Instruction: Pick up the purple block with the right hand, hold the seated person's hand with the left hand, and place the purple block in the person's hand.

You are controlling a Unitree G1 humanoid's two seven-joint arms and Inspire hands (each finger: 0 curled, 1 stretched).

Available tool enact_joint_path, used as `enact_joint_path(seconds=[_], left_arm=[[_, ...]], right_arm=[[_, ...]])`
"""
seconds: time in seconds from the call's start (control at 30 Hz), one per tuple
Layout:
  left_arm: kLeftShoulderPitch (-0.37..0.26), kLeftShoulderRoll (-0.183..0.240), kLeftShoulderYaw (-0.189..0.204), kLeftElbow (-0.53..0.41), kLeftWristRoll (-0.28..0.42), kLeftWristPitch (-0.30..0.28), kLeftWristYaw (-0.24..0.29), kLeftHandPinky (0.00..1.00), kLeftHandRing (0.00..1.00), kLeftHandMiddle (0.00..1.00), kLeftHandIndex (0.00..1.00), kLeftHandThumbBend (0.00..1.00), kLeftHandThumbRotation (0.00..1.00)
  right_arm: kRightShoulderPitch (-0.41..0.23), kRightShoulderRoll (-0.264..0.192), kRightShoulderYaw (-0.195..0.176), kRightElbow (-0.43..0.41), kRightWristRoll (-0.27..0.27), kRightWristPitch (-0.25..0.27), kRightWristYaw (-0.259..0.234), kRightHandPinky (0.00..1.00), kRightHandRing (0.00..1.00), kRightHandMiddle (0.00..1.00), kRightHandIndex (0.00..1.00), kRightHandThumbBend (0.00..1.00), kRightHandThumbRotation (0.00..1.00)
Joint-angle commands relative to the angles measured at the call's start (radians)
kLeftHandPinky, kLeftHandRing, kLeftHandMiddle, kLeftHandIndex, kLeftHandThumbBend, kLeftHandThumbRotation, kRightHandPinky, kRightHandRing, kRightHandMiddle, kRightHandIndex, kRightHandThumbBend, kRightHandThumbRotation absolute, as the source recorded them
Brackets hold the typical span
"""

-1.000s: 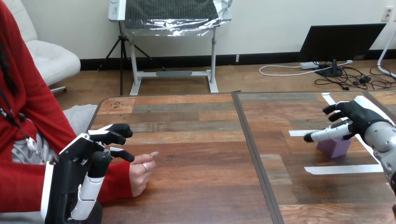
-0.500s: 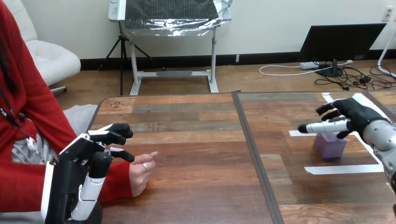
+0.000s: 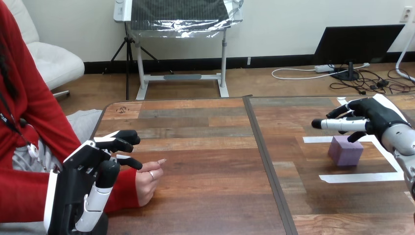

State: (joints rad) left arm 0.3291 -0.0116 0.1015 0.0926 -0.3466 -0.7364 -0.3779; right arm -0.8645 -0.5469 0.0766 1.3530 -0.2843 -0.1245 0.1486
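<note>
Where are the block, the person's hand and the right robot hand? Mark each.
Block (image 3: 345, 151): head view, front face.
Person's hand (image 3: 147, 182): head view, middle.
Right robot hand (image 3: 374, 117): head view, back.

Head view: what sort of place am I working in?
Probably a lab test bench: a wooden table marked with white tape strips, a lone purple block between them, and a person's hand resting at the left.

The left hand (image 3: 80, 171) is held upright at the lower left with its white-shelled back turned to the left. Its fingers are loosely spread and pointed forward, and nothing is gripped. The right hand (image 3: 374, 117) is carried in from the right edge on the silver forearm (image 3: 402, 139), with the thumb stretched straight toward the left and the fingers curved behind it.
</note>
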Motion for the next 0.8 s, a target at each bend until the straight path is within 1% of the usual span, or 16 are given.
enact_joint_path(seconds=[0.0, 0.33, 0.6, 0.77], left_arm=[[0.095, -0.027, -0.020, 0.003, -0.007, -0.004, -0.005, 0.46, 0.68, 0.67, 0.49, 0.85, 0.62], [0.089, -0.026, -0.018, 0.011, -0.012, -0.005, -0.010, 0.46, 0.68, 0.66, 0.49, 0.85, 0.61], [0.086, -0.022, -0.018, 0.015, -0.014, -0.004, -0.017, 0.46, 0.67, 0.66, 0.50, 0.85, 0.61], [0.085, -0.020, -0.018, 0.015, -0.024, 0.001, -0.026, 0.46, 0.68, 0.67, 0.50, 0.85, 0.60]], right_arm=[[-0.089, -0.012, -0.029, -0.036, 0.023, -0.027, -0.009, 0.45, 0.51, 0.54, 0.53, 0.86, 0.35], [-0.098, -0.012, -0.062, -0.041, 0.053, -0.036, -0.018, 0.40, 0.45, 0.50, 0.50, 0.84, 0.36], [-0.094, -0.012, -0.085, -0.043, 0.070, -0.063, -0.053, 0.40, 0.46, 0.51, 0.50, 0.85, 0.36], [-0.089, -0.010, -0.085, -0.043, 0.063, -0.076, -0.074, 0.40, 0.47, 0.51, 0.52, 0.85, 0.36]])
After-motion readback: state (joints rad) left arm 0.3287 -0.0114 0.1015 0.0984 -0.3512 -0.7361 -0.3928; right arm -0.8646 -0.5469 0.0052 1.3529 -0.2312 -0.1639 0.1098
